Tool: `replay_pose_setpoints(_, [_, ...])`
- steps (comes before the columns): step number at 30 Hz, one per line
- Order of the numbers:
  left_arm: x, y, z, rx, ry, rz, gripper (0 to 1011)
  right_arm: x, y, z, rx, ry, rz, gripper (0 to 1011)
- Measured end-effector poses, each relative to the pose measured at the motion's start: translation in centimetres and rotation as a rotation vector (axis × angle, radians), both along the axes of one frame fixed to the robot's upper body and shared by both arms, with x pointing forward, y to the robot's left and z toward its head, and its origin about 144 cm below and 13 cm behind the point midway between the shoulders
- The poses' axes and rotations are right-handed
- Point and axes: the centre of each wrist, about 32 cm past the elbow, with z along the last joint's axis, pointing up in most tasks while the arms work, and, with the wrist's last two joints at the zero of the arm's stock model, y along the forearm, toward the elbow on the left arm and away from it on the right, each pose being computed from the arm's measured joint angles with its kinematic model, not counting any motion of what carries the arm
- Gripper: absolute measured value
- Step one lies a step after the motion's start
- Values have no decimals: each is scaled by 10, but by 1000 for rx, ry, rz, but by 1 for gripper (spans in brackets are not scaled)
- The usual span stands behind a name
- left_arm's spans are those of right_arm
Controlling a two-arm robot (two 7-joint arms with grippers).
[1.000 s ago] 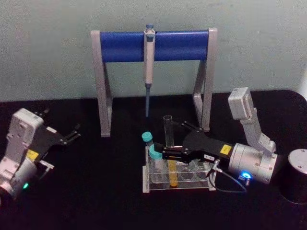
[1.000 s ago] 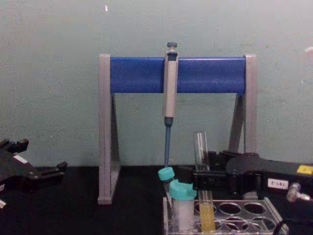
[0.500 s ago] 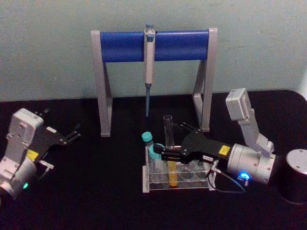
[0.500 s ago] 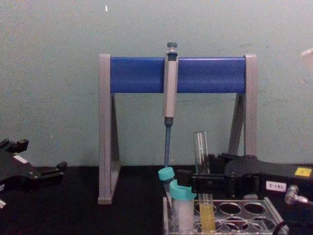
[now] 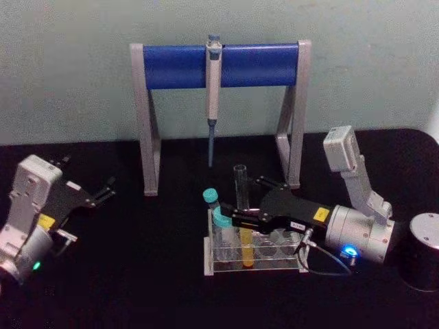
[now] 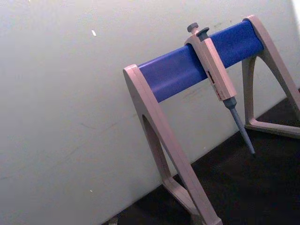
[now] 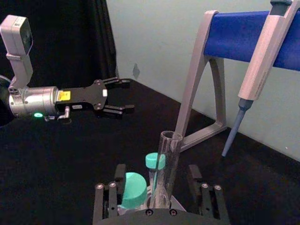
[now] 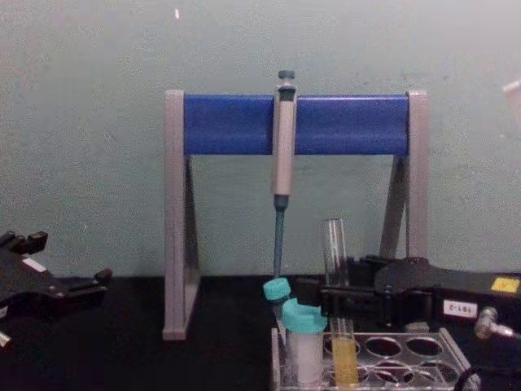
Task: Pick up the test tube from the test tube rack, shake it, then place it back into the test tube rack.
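Right tool [image 7: 158, 190] hanging low over low clear plastic rack with round holes [image 5: 255, 264]. Its fingers are spread wide, straddling tall clear glass tube with yellow-orange liquid [image 5: 240, 186], gaps showing both sides, nothing gripped. Tube standing upright in rack, just beside teal-capped white tube [image 8: 305, 346]. Left tool [image 5: 105, 190] idling well apart over black surface [image 5: 137, 274], fingers parted, holding nothing.

The test tube [image 5: 240, 188] holds yellow-orange liquid in clear glass; the test tube rack [image 5: 274, 267] is clear. Upper centre, the stand [image 5: 178, 66] shows a blue bar on grey legs.
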Motion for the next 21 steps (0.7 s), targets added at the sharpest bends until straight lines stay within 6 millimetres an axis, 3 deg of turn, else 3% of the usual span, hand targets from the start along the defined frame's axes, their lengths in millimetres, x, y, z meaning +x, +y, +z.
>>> replay_pose_setpoints(2, [0,0,0,0,0,0,1001,0,0,0,0,0,0,836])
replay_pose_setpoints(6, [0,0,0,0,0,0,1001,0,0,0,0,0,0,674])
replay_pose_setpoints(21, [0,0,0,0,0,0,1001,0,0,0,1,0,-1,233])
